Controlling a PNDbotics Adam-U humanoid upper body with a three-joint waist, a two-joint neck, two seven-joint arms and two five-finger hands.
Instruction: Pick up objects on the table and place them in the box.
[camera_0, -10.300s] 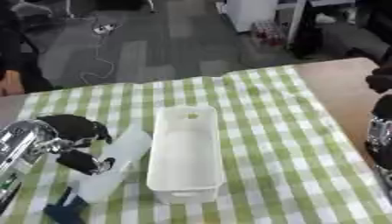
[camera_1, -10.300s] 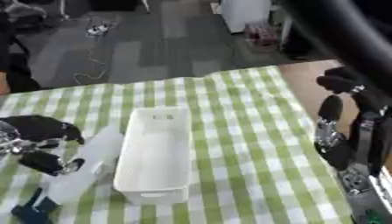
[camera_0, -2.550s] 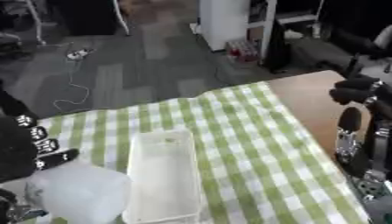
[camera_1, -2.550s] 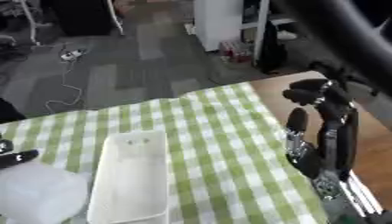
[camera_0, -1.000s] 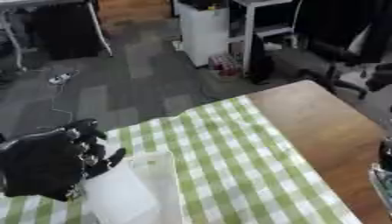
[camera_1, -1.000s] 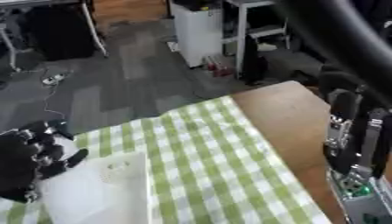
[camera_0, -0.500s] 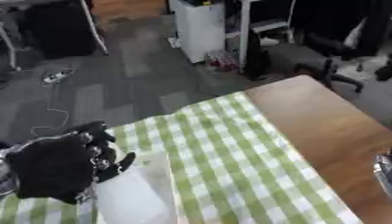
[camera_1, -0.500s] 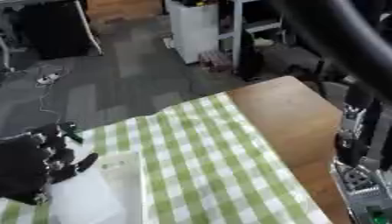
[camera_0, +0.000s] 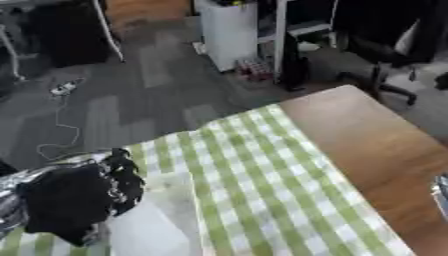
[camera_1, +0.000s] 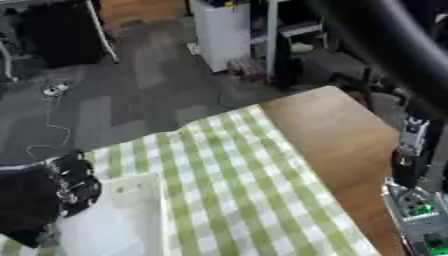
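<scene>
The left hand (camera_0: 70, 202) is seen at the near left, held over the left end of the white box (camera_1: 131, 210), with a pale translucent object (camera_0: 149, 232) just below and to the right of its palm. The object appears to be held against the hand, its bulk lying over the box's near part; whether the fingers (camera_0: 127, 177) are curled round it or only rest on it cannot be told, as they are blurred. The box lies on the green-checked cloth (camera_0: 262, 175) with its long axis running near to far; the far end of its interior looks bare. Nothing else can be made out inside it.

The right hand shows at the right edge, well apart from the box. The left hand is judged much the nearer, so the release into the box would fall to it. Bare wooden tabletop (camera_0: 376, 135) lies to the right of the cloth.
</scene>
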